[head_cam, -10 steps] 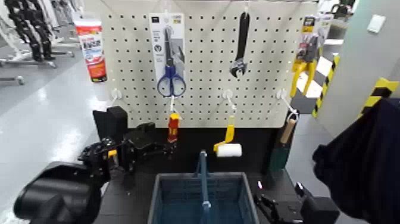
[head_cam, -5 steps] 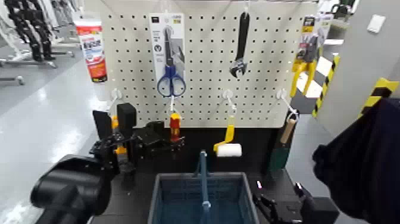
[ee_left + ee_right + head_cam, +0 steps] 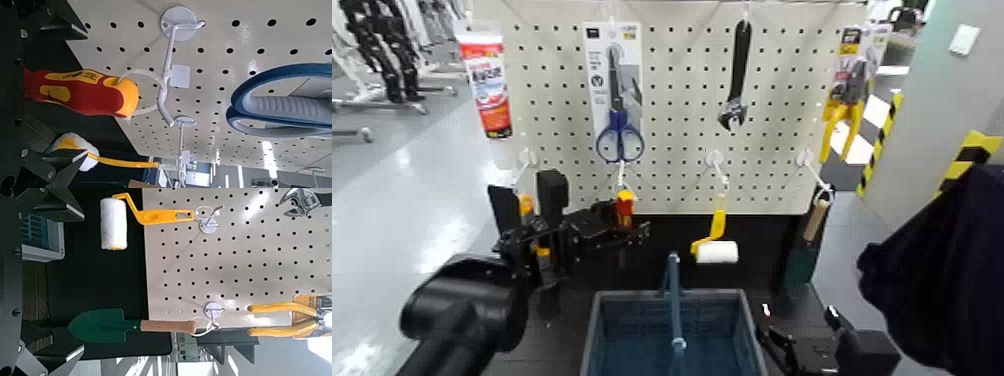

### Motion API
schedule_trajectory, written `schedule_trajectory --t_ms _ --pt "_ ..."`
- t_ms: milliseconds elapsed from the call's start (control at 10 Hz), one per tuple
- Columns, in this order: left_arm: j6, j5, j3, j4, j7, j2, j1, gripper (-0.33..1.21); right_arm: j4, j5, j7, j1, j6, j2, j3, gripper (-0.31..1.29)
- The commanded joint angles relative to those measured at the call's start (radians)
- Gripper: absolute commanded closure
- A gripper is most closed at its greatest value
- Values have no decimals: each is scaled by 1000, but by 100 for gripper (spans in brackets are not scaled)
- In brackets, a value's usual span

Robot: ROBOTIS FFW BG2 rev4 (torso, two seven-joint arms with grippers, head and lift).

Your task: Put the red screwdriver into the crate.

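The red screwdriver point(image 3: 623, 210) hangs by its red and yellow handle point(image 3: 78, 90) from a white hook on the pegboard, shaft pointing down. My left gripper point(image 3: 620, 226) has reached it. In the left wrist view the left gripper point(image 3: 59, 94) is open, one finger on each side of the handle with gaps showing. The blue-grey crate point(image 3: 604, 335) with its blue handle bar stands on the black table below, in front of the board. My right gripper point(image 3: 794, 350) rests low at the right of the crate; the right wrist view shows the right gripper point(image 3: 66, 274) open and empty.
On the pegboard point(image 3: 672, 180) hang packed blue scissors point(image 3: 618, 130), a black wrench point(image 3: 735, 85), yellow pliers point(image 3: 845, 95), a yellow paint roller point(image 3: 716, 245) and a green trowel point(image 3: 802, 255). A dark cloth mass point(image 3: 942, 270) fills the right edge.
My left arm has moved to the right, bringing its gripper from beside the screwdriver to around the handle. The jaws have narrowed slightly. The right arm is unchanged.
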Motion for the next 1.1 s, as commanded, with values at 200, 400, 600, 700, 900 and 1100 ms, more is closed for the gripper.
schedule_trajectory --t_ms 200,400,600,700,900,1100 --pt "16 -6 -24 21 -3 0 -18 88 7 -3 3 -2 -7 -1 0 14" --pt "21 -10 -28 19 -1 0 -18 111 8 -6 3 -2 -8 -1 0 14" --pt "24 -15 -26 15 2 1 -12 116 10 -6 3 -2 -8 -3 0 14" --pt "24 -15 -21 9 2 1 -7 116 10 -8 3 -2 -10 -3 0 13" --pt "24 -16 -14 -19 2 3 8 116 10 -8 3 -2 -8 -3 0 14" --pt "33 -16 -5 -56 2 3 34 116 10 -6 3 -2 -7 -3 0 14"
